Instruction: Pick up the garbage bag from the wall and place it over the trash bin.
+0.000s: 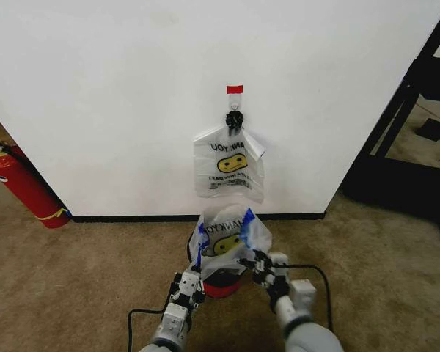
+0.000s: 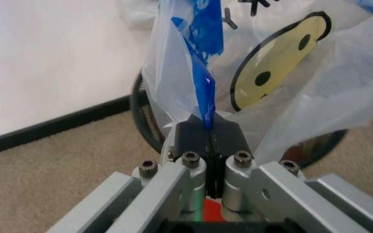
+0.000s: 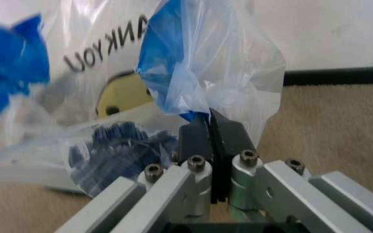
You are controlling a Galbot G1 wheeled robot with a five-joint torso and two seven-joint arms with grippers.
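Garbage bag [image 1: 229, 233] stretched between left gripper [image 1: 196, 282] and right gripper [image 1: 257, 265], each clamped shut on 1 blue-printed edge, directly above trash bin [image 1: 218, 284] near the wall [image 1: 132, 95] baseboard; mouth spread side to side, both arms equally near.

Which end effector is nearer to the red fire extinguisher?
Left. The left end effector holds the garbage bag on the fire extinguisher side; the right end effector holds its far side.

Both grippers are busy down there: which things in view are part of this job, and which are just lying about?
In the job:
garbage bag, pinched at its blue patches by left gripper and right gripper
trash bin under it
wall

Lying about:
second smiley bag hanging on the wall
fire extinguisher
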